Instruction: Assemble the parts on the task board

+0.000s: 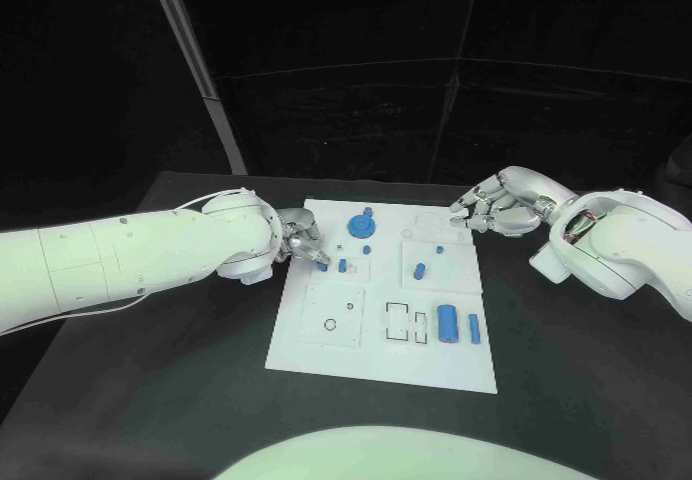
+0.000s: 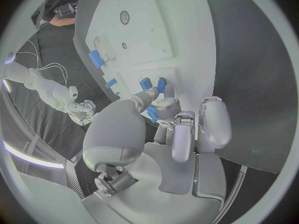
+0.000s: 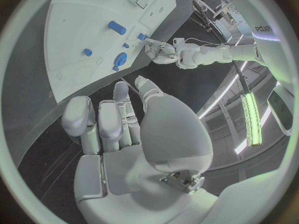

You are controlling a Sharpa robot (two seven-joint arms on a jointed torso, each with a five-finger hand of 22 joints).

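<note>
- Left hand (image 1: 300, 243) at the board's (image 1: 335, 352) left edge, pinching a small blue part (image 2: 152, 113).
- Right hand (image 1: 495, 212) off the far right corner, fingers curled, holding nothing.
- Blue cylinder (image 1: 449, 322) near the right edge.

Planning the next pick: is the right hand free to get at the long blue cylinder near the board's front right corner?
Probably yes. The right hand holds nothing, and the long blue cylinder lies uncovered on the task board, on that arm's side.

Task board (image 1: 378, 345) mid-table; left hand (image 1: 300, 245) at board's left edge by a small part (image 1: 322, 266); right hand (image 1: 490, 212) off board's far right corner, apart
</note>
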